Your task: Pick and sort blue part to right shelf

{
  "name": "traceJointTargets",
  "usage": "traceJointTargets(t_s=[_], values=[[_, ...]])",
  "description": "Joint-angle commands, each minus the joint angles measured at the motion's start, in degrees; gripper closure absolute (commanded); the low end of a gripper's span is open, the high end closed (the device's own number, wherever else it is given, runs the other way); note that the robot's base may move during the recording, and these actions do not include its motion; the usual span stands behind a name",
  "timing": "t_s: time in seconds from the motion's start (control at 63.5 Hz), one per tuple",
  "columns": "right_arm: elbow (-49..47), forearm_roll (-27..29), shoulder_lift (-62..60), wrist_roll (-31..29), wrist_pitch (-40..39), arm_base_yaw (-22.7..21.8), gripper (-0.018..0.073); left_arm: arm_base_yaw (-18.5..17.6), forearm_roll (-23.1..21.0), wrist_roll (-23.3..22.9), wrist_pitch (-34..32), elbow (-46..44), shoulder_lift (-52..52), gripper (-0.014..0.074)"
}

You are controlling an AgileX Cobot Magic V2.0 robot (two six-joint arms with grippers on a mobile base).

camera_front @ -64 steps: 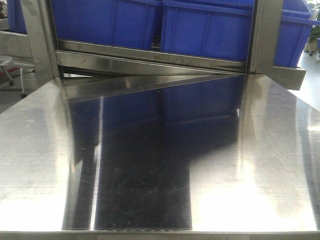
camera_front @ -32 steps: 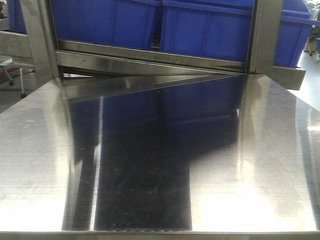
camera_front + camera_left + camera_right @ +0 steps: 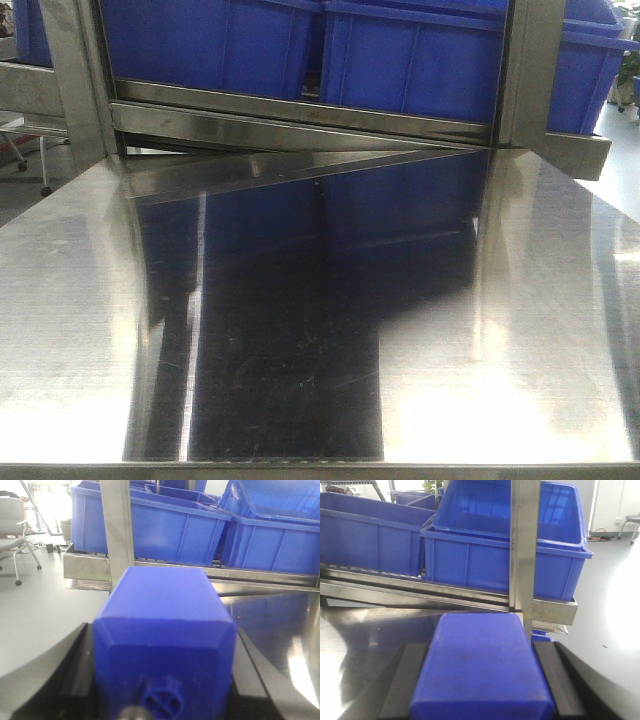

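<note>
Right gripper (image 3: 477,647), held level and pointing forward over the steel tabletop (image 3: 365,630), is closed on the blue part (image 3: 482,675), with its black fingers (image 3: 402,680) pressed against both flat sides. No cap shows from this angle. Directly ahead of it stands the right shelf (image 3: 420,587): an upright post (image 3: 525,545) crosses just beyond the part's far edge, and deep blue bins (image 3: 500,562) sit on the rails behind. Open floor (image 3: 615,605) lies to the gripper's right, past the rack's end. Left gripper (image 3: 162,635), likewise level, clamps a blue block with a small round knob (image 3: 165,605), the knob end nearest the camera. Another post (image 3: 120,530) rises ahead of it, with bare floor (image 3: 40,610) to its left. In the front view the mirror-bright tabletop reflects the bins up to the rack's lower rail (image 3: 300,110).
</note>
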Motion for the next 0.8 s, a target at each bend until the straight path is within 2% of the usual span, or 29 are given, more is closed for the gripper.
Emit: traceJointTargets(t_s=[0.0,0.787], values=[[-1.7,-0.3,0.3,-0.6,-5.0,-0.4,0.0169,0.1,-0.5,-0.1,-5.0,-1.7,0.4,0.0244],[-1.7,-0.3,0.3,-0.6,-5.0,-0.4,0.0169,0.1,-0.5,-0.1,-5.0,-1.7,0.4,0.0244]])
